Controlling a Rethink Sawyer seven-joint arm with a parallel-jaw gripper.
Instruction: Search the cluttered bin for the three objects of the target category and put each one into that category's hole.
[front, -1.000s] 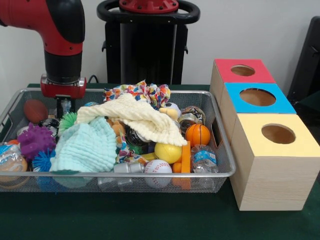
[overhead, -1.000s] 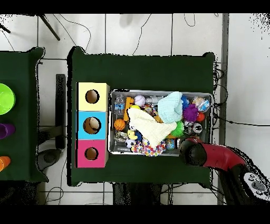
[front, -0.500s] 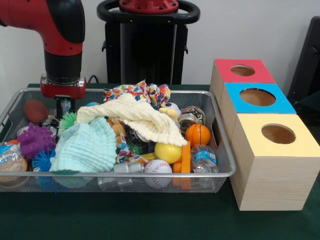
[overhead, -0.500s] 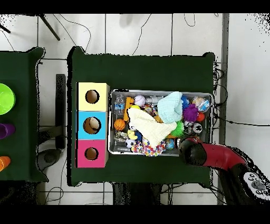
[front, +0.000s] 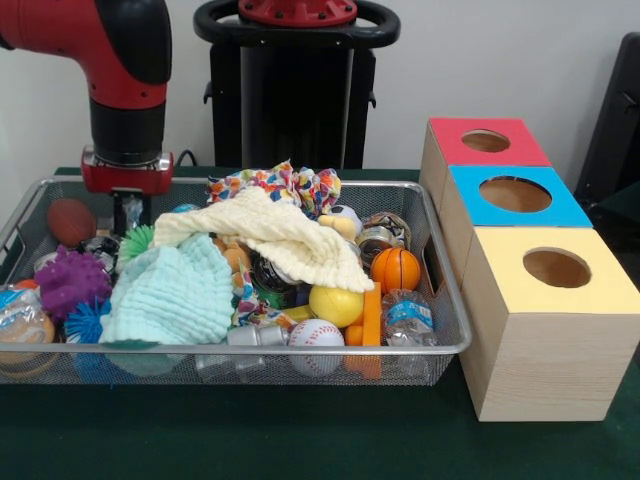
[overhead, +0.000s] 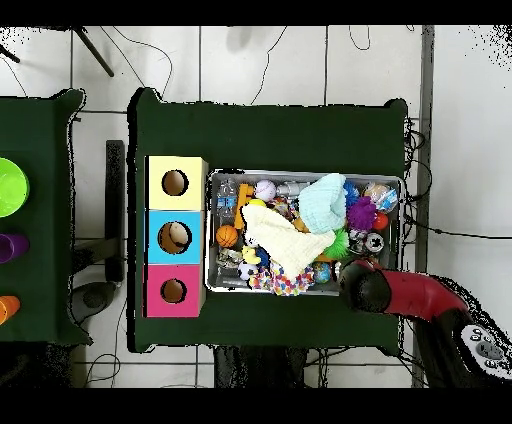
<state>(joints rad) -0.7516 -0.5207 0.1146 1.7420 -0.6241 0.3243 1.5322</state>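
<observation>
A wire mesh bin (front: 300, 350) holds a jumble of toys, cloths and cans. My gripper (front: 128, 215) hangs low in the bin's back left corner, beside a brown football (front: 71, 221) and behind a green spiky toy (front: 137, 240); the mesh and clutter hide its tips. An orange basketball (front: 396, 268), a yellow ball (front: 336, 304) and a baseball (front: 316, 335) lie at the front right. Three wooden boxes stand right of the bin, each with a round hole: red (front: 450, 150), blue (front: 565, 212) and yellow (front: 600, 292). In the overhead view the red arm (overhead: 375, 290) covers the gripper.
A cream cloth (front: 280, 238) and a mint cloth (front: 175, 295) cover the middle of the pile, with a colourful cloth (front: 285, 185) behind. A purple spiky ball (front: 70, 281), a tin can (front: 378, 240) and a small water bottle (front: 408, 315) also lie in the bin.
The arm is still at the bin's corner. Nothing in the bin has moved.
</observation>
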